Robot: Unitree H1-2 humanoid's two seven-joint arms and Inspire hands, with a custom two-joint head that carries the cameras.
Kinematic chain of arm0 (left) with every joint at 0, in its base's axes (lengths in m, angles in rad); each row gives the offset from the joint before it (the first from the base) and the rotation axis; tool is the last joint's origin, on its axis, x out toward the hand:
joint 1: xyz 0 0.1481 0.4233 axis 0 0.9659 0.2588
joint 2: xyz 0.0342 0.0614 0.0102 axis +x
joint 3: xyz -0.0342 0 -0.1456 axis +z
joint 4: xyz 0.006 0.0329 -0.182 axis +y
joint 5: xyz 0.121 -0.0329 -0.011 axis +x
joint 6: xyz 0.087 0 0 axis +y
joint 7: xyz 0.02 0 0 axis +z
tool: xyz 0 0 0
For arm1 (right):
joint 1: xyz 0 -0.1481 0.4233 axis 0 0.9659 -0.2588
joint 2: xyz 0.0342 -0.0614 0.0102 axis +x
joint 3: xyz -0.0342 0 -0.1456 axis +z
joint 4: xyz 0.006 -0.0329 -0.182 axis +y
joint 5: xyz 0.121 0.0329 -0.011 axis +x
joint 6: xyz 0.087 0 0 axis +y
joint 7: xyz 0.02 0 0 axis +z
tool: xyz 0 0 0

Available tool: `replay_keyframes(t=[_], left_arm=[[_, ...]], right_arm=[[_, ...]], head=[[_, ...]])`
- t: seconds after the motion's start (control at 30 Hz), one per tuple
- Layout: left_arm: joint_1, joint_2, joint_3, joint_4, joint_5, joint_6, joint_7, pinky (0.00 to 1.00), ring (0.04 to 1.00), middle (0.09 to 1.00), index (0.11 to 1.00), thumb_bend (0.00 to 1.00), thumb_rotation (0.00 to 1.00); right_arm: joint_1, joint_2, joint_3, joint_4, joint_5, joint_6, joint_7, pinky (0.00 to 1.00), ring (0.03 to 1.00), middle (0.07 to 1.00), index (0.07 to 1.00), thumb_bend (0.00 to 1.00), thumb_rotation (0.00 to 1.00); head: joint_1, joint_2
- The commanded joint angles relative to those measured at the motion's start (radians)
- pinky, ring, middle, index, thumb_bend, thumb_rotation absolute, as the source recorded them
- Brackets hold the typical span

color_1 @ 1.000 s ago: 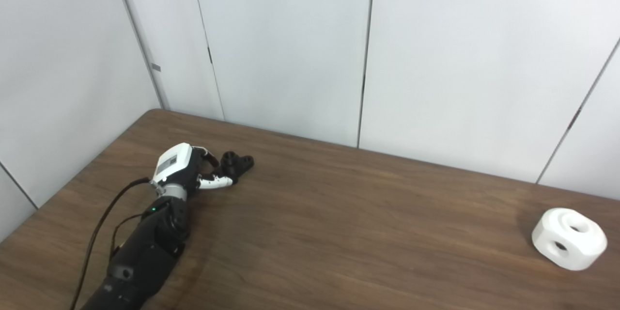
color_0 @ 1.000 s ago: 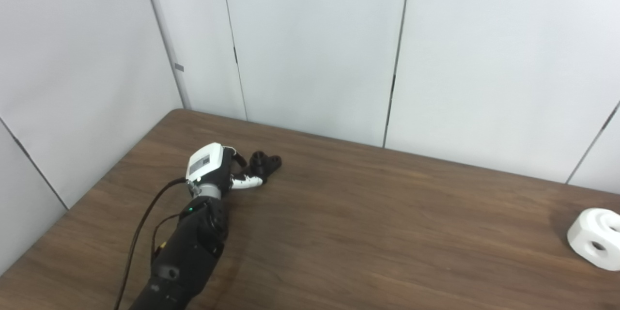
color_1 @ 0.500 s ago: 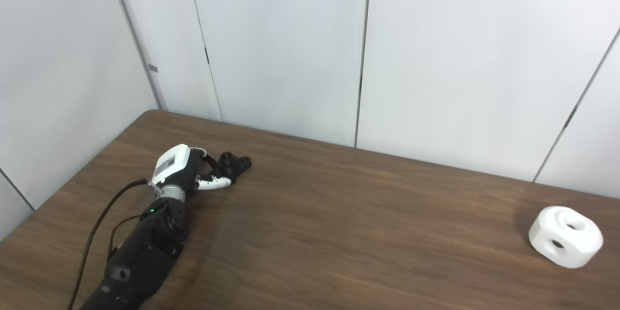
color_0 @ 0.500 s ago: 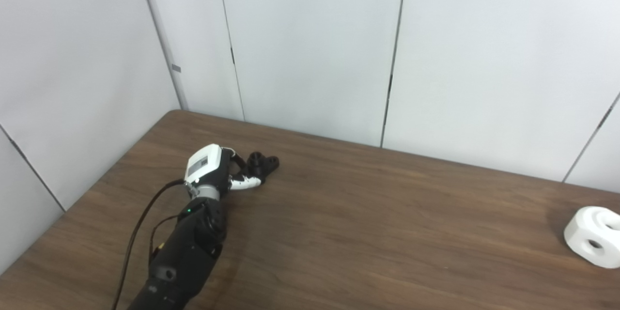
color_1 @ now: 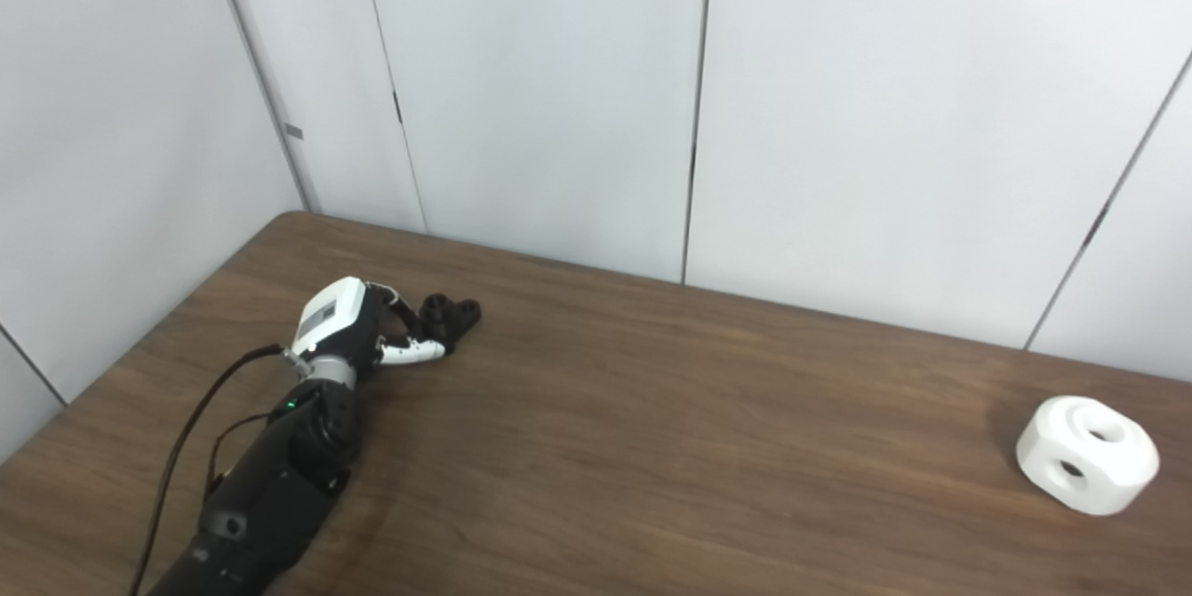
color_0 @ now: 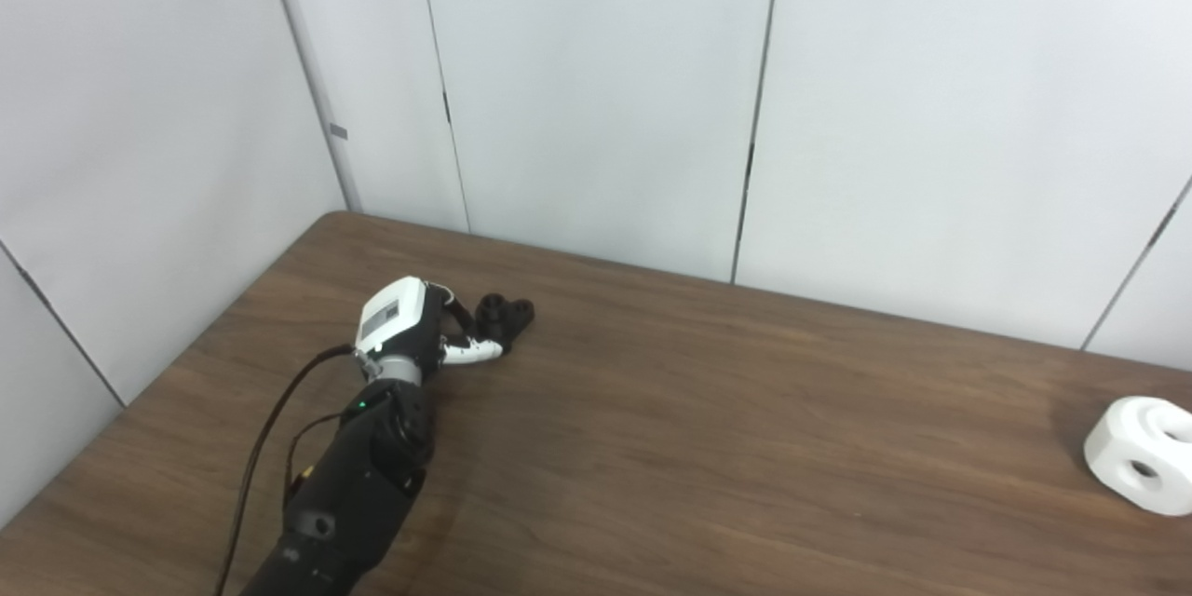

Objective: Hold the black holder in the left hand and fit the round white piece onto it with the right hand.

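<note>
Left eye view. Item 1: left hand (color_0: 410, 328), at the far left of the desk (color_0: 708, 447), fingers curled about the near end of the holder (color_0: 503, 317); whether the grip is firm cannot be told. Holder lies on the desk. Change over the last second: almost none; the whole picture shifted slightly, so the camera moved, not the parts. Item 2: white piece (color_0: 1141, 466), on the desk at the right edge, well apart from the holder, untouched.

Right eye view. Same layout: hand (color_1: 349, 328) on holder (color_1: 452, 315); white piece (color_1: 1087, 454) fully in frame. Right hand absent. Judgement: grasp being settled; lifting and fitting not begun.
</note>
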State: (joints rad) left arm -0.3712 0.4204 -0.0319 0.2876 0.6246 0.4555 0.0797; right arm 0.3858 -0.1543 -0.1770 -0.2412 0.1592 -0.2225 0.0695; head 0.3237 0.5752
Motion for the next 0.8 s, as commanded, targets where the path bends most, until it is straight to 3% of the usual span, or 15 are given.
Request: replay_keyframes(t=[0.0, 0.27, 0.4, 0.57, 0.77], left_arm=[[-0.014, 0.018, -0.006, -0.004, -0.009, -0.014, 0.003, 0.98, 0.909, 0.798, 0.482, 0.52, 0.05], [-0.006, 0.028, -0.013, -0.039, -0.029, -0.026, -0.022, 0.91, 0.892, 0.786, 0.484, 0.52, 0.04], [0.008, 0.035, -0.020, -0.076, -0.051, -0.048, -0.037, 0.80, 0.853, 0.773, 0.483, 0.52, 0.04], [0.030, 0.035, -0.040, -0.149, -0.053, -0.042, -0.073, 0.77, 0.845, 0.764, 0.484, 0.52, 0.04], [0.057, 0.041, -0.068, -0.243, -0.039, -0.023, -0.132, 0.78, 0.860, 0.767, 0.486, 0.52, 0.04]], right_arm=[[0.021, 0.008, 0.007, -0.006, -0.005, 0.009, 0.000, 0.89, 0.935, 0.934, 0.962, 0.51, 1.00], [0.023, 0.013, 0.011, -0.014, -0.015, 0.011, -0.005, 0.87, 0.927, 0.927, 0.957, 0.51, 1.00], [0.026, 0.021, 0.015, -0.021, -0.030, 0.010, -0.011, 0.86, 0.917, 0.919, 0.949, 0.51, 1.00], [0.028, 0.026, 0.025, -0.035, -0.026, 0.012, -0.013, 0.84, 0.913, 0.915, 0.947, 0.51, 1.00], [0.022, 0.031, 0.043, -0.045, -0.039, 0.027, -0.019, 0.85, 0.918, 0.925, 0.954, 0.57, 1.00]], head=[[0.000, 0.000], [-0.025, 0.012], [-0.046, 0.021], [-0.065, 0.032], [-0.107, 0.055]])
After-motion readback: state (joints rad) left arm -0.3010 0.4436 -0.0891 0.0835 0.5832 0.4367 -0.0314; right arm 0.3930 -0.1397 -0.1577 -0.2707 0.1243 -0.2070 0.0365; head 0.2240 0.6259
